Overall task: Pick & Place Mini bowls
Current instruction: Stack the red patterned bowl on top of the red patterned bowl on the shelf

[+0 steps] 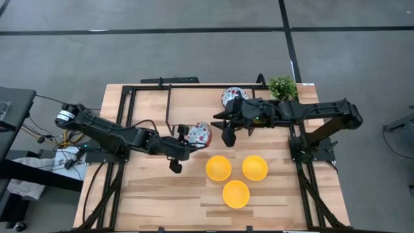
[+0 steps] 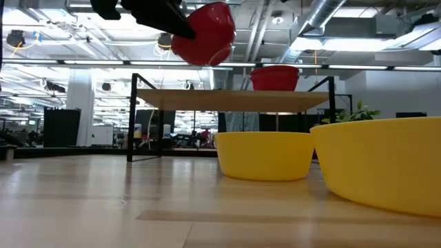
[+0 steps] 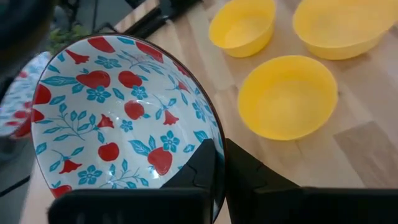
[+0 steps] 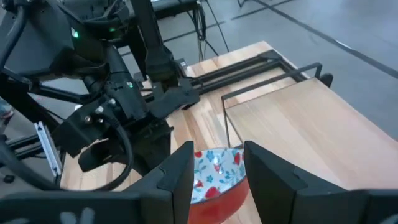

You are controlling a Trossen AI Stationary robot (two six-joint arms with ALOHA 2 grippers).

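The left gripper (image 1: 186, 146) sits near the middle of the high view, pinching the rim of a floral bowl (image 1: 200, 134), white inside with red and blue flowers and red on the outside. In the left wrist view you can see the two dark fingers (image 3: 205, 171) pressed together on that bowl's rim (image 3: 112, 112), one inside and one outside. From the low view the same bowl (image 2: 204, 32) hangs tilted in the air at the top of the frame, clear of the table.

The right gripper (image 1: 228, 127) is just right of it in the high view, fingers spread apart and holding nothing. In the right wrist view its fingers (image 4: 177, 174) stand either side of the held bowl (image 4: 217, 177), not touching it as far as I can tell.

A second floral bowl (image 1: 233, 97) sits on the raised wooden shelf (image 1: 194, 100) toward the upper middle of the high view, partly hidden by the right arm; in the low view it shows as a red bowl (image 2: 274, 78) up on the shelf.

Three yellow bowls (image 1: 218, 167) sit on the wooden table (image 1: 149, 194) below centre in the high view, in a loose triangle, close together but apart. A small green plant (image 1: 283, 87) is at the shelf's upper right corner.
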